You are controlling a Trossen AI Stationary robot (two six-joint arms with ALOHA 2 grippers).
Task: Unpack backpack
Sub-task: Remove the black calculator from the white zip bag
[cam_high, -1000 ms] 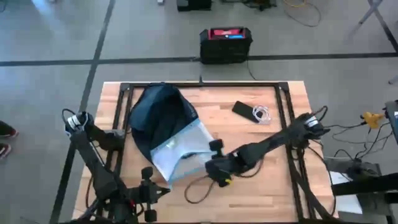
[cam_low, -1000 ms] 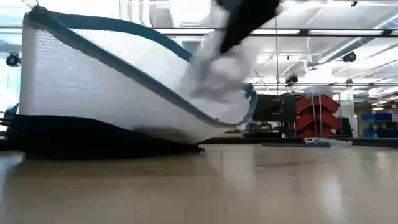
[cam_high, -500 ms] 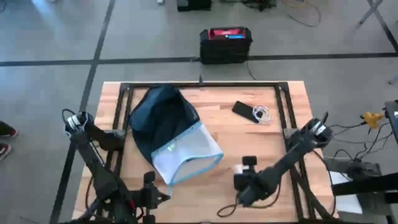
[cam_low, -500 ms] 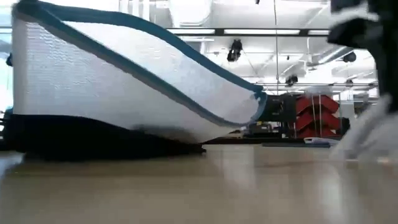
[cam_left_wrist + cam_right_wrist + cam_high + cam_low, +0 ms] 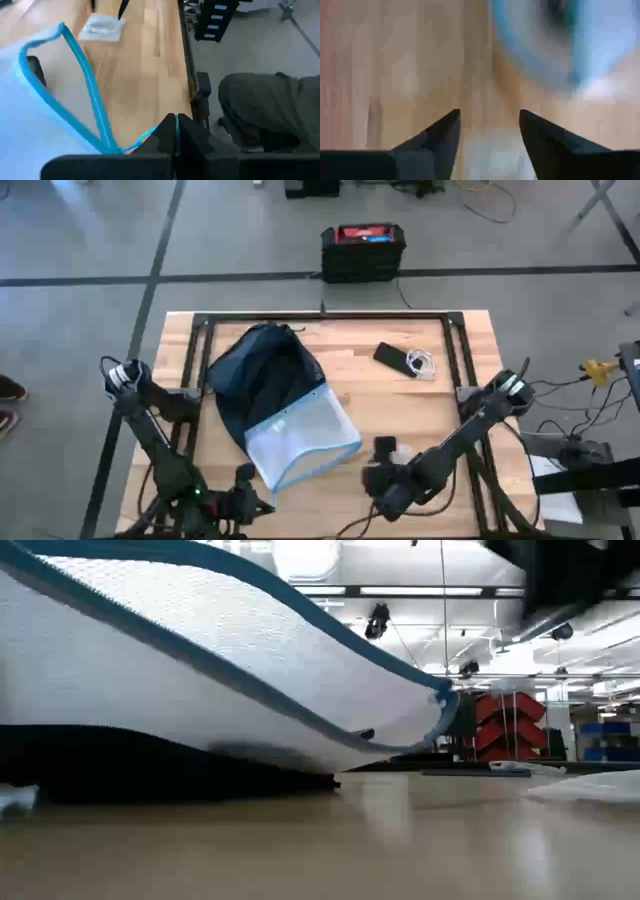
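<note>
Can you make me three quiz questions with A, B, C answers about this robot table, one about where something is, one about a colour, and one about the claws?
1. Where is the phone?
A. On the table's far right part
B. Inside the backpack
C. On the floor

2. What colour is the backpack's trim around its opening?
A. Red
B. Blue
C. Yellow

3. How are the right gripper's fingers?
A. Shut tight
B. Clamped on the backpack
C. Apart, with table showing between them

Answers:
1. A, the high view shows it lying on the wood beside a small white cable, away from the bag.
2. B, a blue edge runs round the pale lining in the left wrist view.
3. C, the right wrist view shows a clear gap between the two dark fingers, holding nothing.
</note>
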